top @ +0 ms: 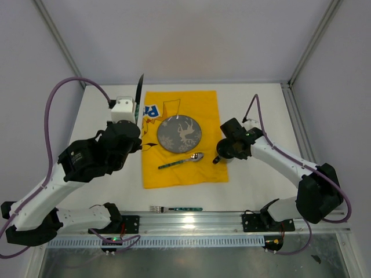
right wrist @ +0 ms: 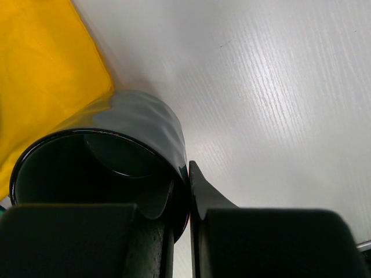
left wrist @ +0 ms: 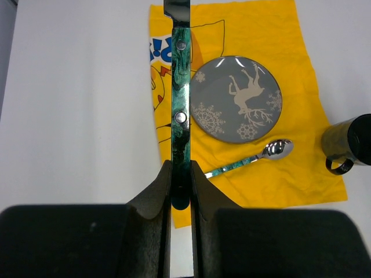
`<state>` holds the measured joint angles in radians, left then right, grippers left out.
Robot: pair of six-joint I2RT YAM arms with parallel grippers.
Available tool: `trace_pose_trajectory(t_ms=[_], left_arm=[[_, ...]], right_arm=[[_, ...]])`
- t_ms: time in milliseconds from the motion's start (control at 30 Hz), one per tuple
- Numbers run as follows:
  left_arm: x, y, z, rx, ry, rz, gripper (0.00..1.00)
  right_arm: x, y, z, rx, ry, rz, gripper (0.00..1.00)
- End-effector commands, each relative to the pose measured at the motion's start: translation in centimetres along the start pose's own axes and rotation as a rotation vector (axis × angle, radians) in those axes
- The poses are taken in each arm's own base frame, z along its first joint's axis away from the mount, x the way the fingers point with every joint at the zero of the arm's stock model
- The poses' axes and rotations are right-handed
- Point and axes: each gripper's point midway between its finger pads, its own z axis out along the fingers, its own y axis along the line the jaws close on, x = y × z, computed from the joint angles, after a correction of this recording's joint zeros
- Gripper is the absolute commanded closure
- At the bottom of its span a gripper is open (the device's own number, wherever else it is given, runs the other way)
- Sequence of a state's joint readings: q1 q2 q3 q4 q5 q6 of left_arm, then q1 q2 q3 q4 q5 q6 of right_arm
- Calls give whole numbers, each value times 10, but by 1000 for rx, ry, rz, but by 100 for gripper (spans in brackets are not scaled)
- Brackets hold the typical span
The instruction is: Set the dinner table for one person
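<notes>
My left gripper [top: 134, 120] [left wrist: 180, 179] is shut on the end of a green-handled knife [top: 139, 91] [left wrist: 180, 87], whose blade points away, above the left edge of the yellow cloth [top: 182, 174] [left wrist: 261, 29]. On the cloth lie a grey deer-printed plate [top: 180, 134] [left wrist: 236, 99] and a green-handled spoon [top: 182, 161] [left wrist: 255, 157]. My right gripper [top: 223, 152] [right wrist: 186, 179] is shut on the rim of a black mug [top: 221, 156] [left wrist: 348, 142] [right wrist: 116, 145], one finger inside and one outside, just off the cloth's right edge over the white dinner table [top: 255, 104].
A fork [top: 175, 208] lies on the table near the front edge, below the cloth. White walls and metal frame posts [top: 310, 43] enclose the back and sides. The arms' mounting rail [top: 191, 223] runs along the near edge.
</notes>
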<state>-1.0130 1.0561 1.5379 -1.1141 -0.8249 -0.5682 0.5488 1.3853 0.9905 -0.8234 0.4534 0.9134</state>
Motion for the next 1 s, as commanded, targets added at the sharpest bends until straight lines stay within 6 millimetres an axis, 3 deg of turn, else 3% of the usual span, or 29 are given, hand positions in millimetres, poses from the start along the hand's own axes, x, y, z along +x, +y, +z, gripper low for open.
trace_pose_trajectory(t_ms=[0, 167, 400, 567, 667, 967], left_arm=[[-9, -4, 1, 12, -38, -54, 100], [-8, -10, 5, 18, -35, -53, 100], [-11, -12, 6, 17, -39, -53, 100], [-11, -10, 5, 10, -43, -53, 100], [-12, -11, 6, 9, -44, -54, 100], [-13, -14, 7, 19, -47, -53, 100]], right_arm=[[-31, 32, -22, -125, -77, 35, 97], [-36, 42, -30, -170, -80, 14, 97], [-8, 53, -8, -172, 23, -27, 97], [23, 51, -7, -180, 81, -34, 97], [31, 52, -9, -182, 96, -47, 97], [29, 43, -15, -162, 82, -52, 97]])
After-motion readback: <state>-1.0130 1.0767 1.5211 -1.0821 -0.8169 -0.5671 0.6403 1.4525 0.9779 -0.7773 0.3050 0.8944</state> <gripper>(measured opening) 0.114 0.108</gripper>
